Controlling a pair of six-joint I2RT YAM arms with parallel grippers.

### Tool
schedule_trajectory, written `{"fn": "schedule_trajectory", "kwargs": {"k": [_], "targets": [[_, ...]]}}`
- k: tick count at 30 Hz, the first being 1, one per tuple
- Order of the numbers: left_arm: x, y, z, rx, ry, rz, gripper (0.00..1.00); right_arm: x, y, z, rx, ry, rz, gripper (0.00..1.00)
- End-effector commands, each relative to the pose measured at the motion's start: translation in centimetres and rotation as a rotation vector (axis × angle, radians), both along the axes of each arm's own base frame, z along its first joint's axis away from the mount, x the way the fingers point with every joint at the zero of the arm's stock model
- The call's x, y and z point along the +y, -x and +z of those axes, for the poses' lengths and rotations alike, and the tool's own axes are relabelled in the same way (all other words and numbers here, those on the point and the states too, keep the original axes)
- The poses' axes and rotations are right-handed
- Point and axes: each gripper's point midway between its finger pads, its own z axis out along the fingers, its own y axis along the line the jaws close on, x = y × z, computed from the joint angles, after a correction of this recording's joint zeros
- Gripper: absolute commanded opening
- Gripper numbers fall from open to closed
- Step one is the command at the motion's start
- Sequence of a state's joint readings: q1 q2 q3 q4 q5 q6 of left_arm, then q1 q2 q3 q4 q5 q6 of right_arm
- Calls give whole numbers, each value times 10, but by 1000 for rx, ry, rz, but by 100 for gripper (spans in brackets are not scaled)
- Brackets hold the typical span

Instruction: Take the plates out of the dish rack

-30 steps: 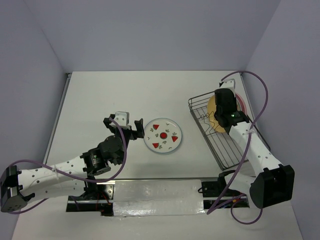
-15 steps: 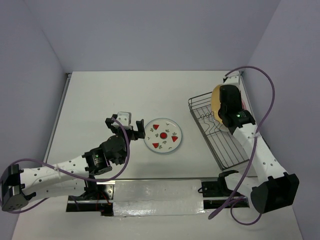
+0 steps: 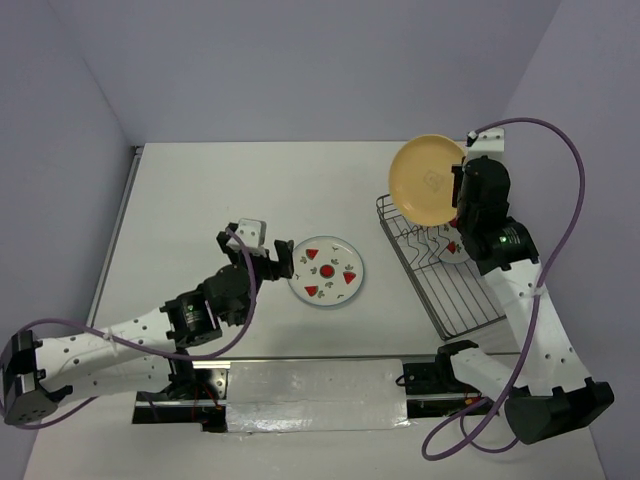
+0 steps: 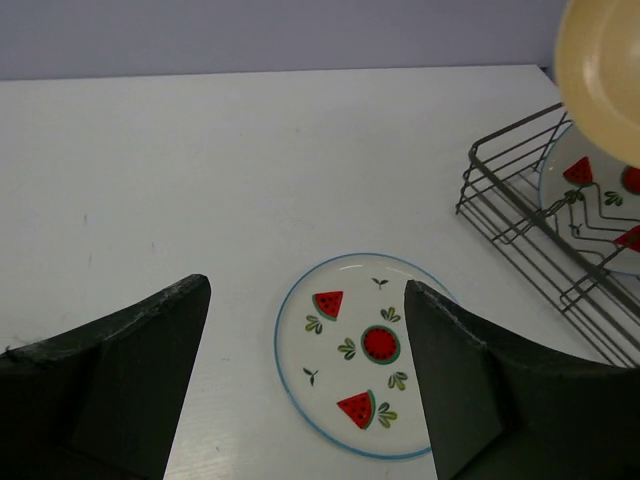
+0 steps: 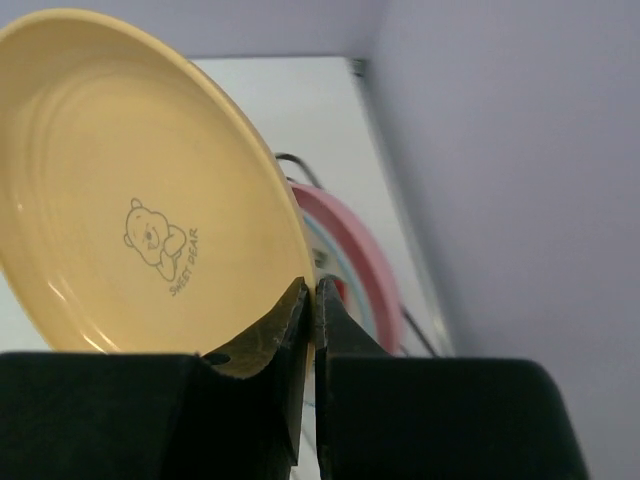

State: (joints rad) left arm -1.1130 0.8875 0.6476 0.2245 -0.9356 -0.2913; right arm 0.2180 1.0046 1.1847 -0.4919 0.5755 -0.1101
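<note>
My right gripper [image 3: 458, 196] is shut on the rim of the yellow-orange plate [image 3: 427, 180] with a small bear drawing and holds it upright in the air above the far end of the wire dish rack [image 3: 440, 285]. In the right wrist view the fingertips [image 5: 312, 292] pinch the yellow plate [image 5: 130, 180]. Behind it, a pink plate [image 5: 358, 258] stands in the rack. A white plate with red fruit marks [image 3: 459, 246] also stands in the rack [image 4: 520, 225]. Another white fruit plate [image 3: 326, 272] lies flat on the table. My left gripper [image 3: 272, 258] is open and empty just left of it [image 4: 365, 352].
The rack stands along the right side of the table near the right wall. Purple cables loop off both arms. A metal strip with the arm bases [image 3: 310, 390] runs along the near edge.
My right gripper has lifted the yellow plate up out of the rack and toward the far side. The left arm has barely shifted.
</note>
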Motion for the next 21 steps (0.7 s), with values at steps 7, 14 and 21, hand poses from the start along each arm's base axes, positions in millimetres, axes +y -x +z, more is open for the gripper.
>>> {"fn": "schedule_trajectory", "kwargs": {"k": [7,14,21], "targets": [[-52,-39,33,252,216,-278,77,139,-8,20,-93,-414,560,0],[-68,-63,34,286,277,-363,66,192,-19,-18,-3,-426,642,0],[-77,-71,5,329,248,-364,64,209,-22,-44,36,-446,677,0]]}}
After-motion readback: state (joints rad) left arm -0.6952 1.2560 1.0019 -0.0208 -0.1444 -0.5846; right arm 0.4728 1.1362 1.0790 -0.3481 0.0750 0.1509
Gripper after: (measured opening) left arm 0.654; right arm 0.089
